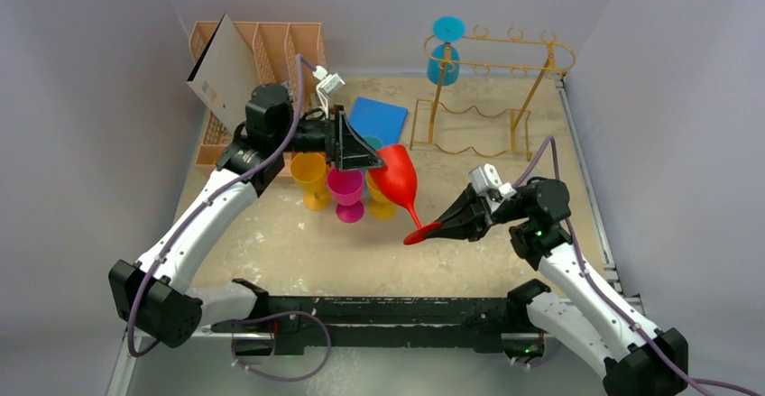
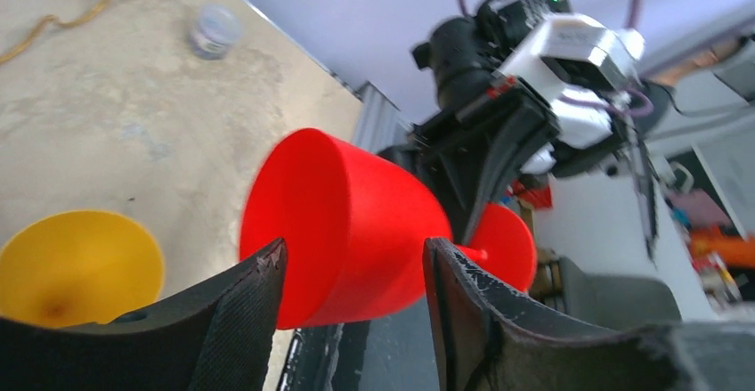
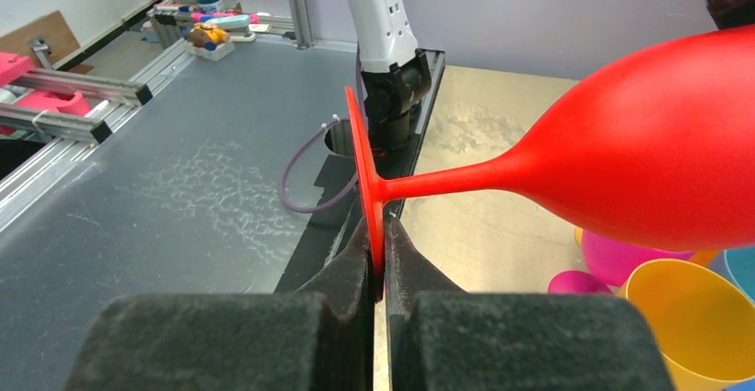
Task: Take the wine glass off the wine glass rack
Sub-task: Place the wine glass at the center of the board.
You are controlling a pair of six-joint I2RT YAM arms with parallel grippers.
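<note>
As right jaws pinch its foot-edge, wine glass [image 1: 397,178] hangs midair.

Red wine glass [image 1: 397,178] tilted, seemingly airborne, off gold rack [image 1: 438,98].

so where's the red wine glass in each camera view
Top external: red wine glass at picture centre, tilted, foot toward the right arm.
Left wrist: bowl at centre, between the left gripper's fingers.
Right wrist: bowl upper right, foot at centre.
Shared landmark: the right gripper pinching the foot.
</note>
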